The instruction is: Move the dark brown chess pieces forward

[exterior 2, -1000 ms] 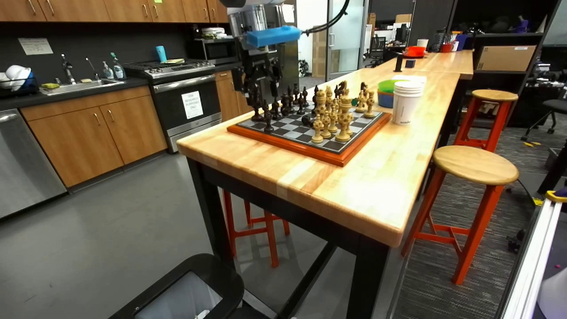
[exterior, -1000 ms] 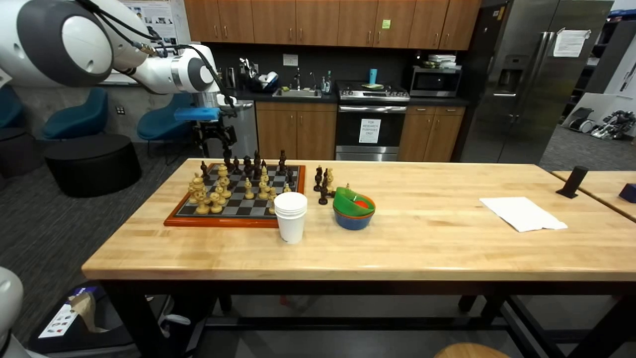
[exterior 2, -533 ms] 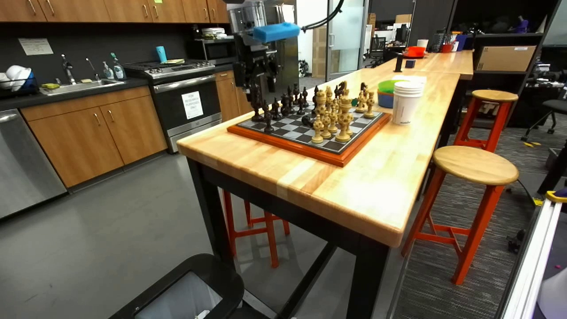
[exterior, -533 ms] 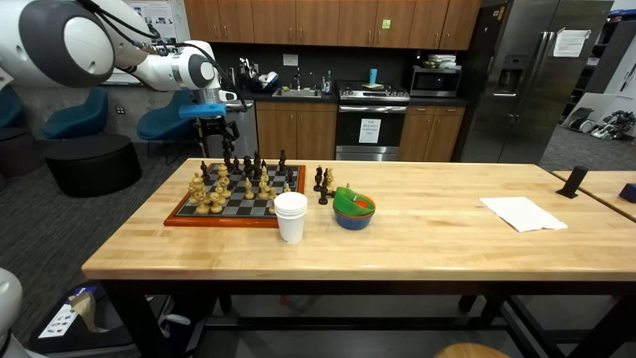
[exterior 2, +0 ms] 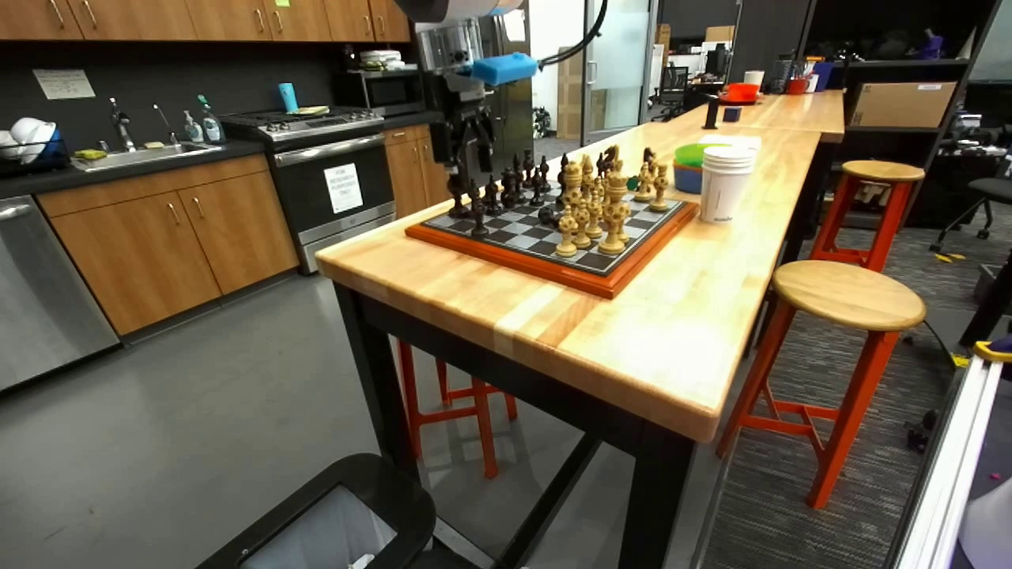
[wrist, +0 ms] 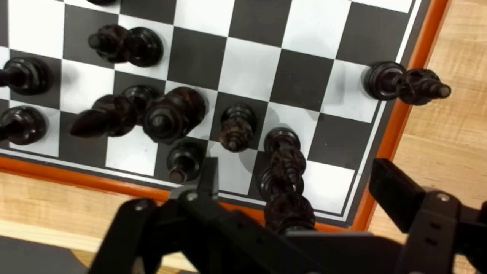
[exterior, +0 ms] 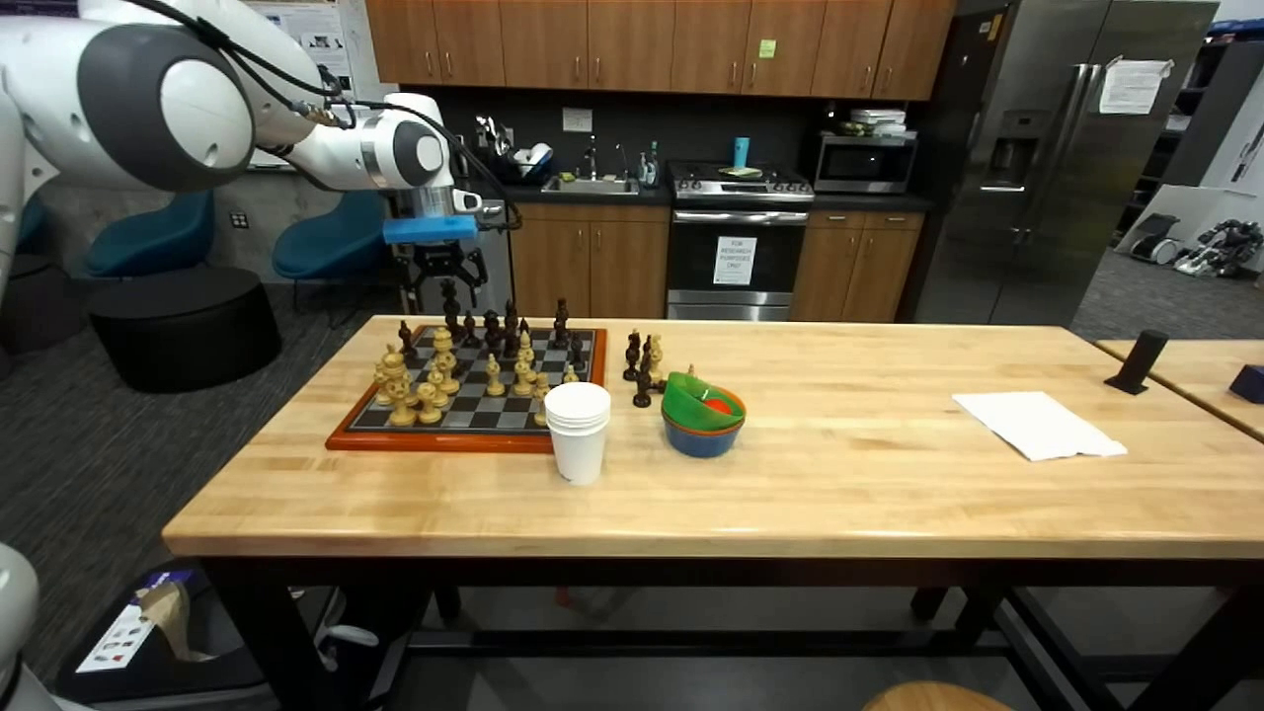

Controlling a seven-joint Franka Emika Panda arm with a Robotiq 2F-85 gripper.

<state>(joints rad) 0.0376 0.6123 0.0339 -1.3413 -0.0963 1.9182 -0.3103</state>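
Note:
The dark brown chess pieces [exterior: 491,331] stand mostly along the far side of the chessboard in an exterior view; they also show in an exterior view [exterior 2: 510,186] and in the wrist view [wrist: 175,114]. My gripper [wrist: 300,179] is open and empty, above the board's corner. It shows over the far left corner in both exterior views [exterior: 444,281] [exterior 2: 466,162]. In the wrist view a tall dark piece [wrist: 289,207] and a small dark pawn [wrist: 288,161] lie between the two fingers, untouched. The left finger appears close to a short dark piece [wrist: 184,161]. The gripper body partly hides the tall piece's top.
The chessboard [exterior: 444,441] also carries tan pieces [exterior: 443,357]. Loose pieces [exterior: 643,385] stand right of it, by nested bowls [exterior: 701,441]. Stacked white cups [exterior: 578,434] stand near its front right corner. Paper [exterior: 1037,425] lies farther right. Stools [exterior 2: 847,292] flank the table.
My gripper and arm have moved a little to the right in an exterior view, rising slightly and then coming down again. The gripper stays open. The chess pieces have not visibly moved.

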